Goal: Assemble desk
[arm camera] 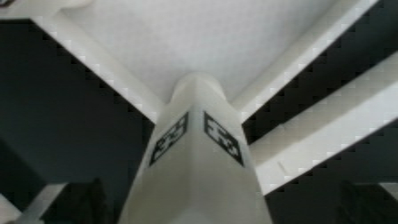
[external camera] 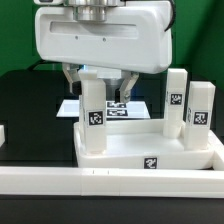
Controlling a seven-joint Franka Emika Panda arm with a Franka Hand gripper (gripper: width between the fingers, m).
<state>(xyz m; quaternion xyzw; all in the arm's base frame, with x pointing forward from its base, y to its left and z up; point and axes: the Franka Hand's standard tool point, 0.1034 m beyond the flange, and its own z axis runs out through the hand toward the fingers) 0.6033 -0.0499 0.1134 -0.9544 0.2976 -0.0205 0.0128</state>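
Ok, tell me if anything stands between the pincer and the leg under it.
Nothing visible does. The open pincer hangs directly over the upright leg, its fingers on either side of the leg's top. Two other legs stand apart on the tabletop, toward the exterior view's right, and one just behind the near leg.

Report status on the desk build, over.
Gripper open, straddling the near leg. Tabletop carries four upright legs at corners; fourth partly hidden. Marker board behind; nothing blocking.

A black worktop (external camera: 30,110) is seen beneath a green back wall (external camera: 195,40), evenly lit.
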